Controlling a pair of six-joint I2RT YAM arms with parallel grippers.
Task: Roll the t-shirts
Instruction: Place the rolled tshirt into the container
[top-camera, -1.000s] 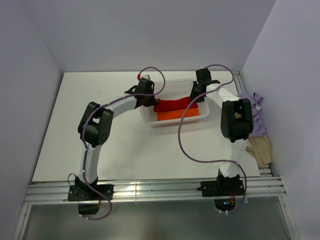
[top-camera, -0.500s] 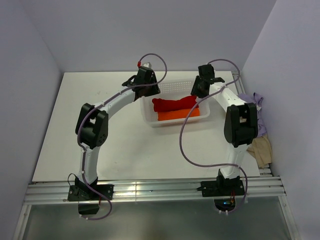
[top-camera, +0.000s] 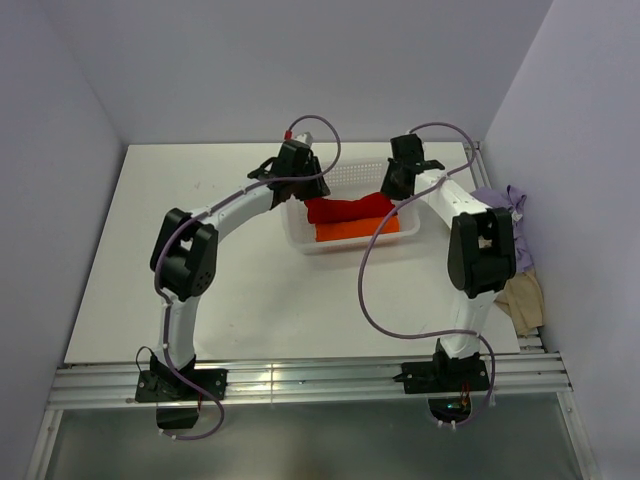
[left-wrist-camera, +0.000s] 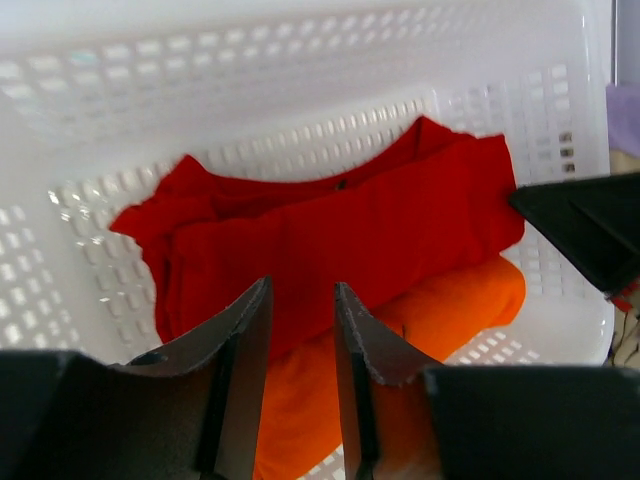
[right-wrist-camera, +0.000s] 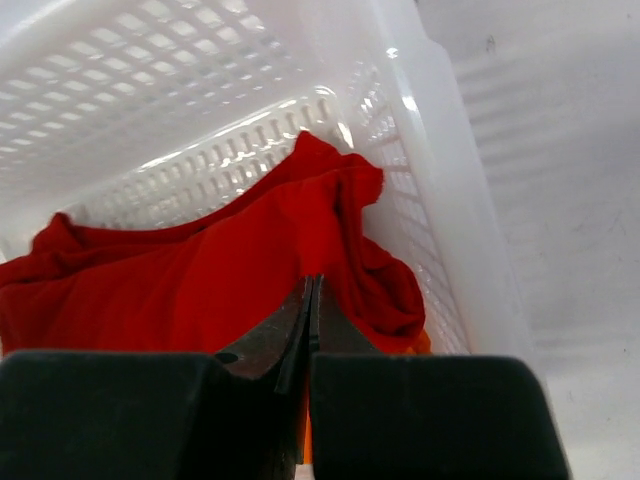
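Note:
A bright red t-shirt (top-camera: 348, 208) lies folded and bunched on an orange t-shirt (top-camera: 356, 229) inside the white mesh basket (top-camera: 340, 176). My left gripper (top-camera: 306, 190) hovers over the basket's left end, open and empty. In the left wrist view its gripper (left-wrist-camera: 300, 305) shows a gap, above the red t-shirt (left-wrist-camera: 330, 235) and the orange t-shirt (left-wrist-camera: 445, 305). My right gripper (top-camera: 389, 188) is over the basket's right end. In the right wrist view its gripper (right-wrist-camera: 310, 285) is shut and empty, above the red t-shirt (right-wrist-camera: 200, 280). A lilac t-shirt (top-camera: 512, 228) and a beige t-shirt (top-camera: 523, 296) lie heaped at the table's right edge.
The basket's mesh walls (left-wrist-camera: 200, 80) stand around both shirts. A side wall (right-wrist-camera: 430, 150) is close beside my right gripper. The right wall of the enclosure stands just beyond the heap. White table (top-camera: 150, 260) spreads left and in front of the basket.
My left gripper has pulled up off the red t-shirt's left end, then shifted right over the basket. My right gripper has moved only slightly. The red t-shirt has stayed about as wide.

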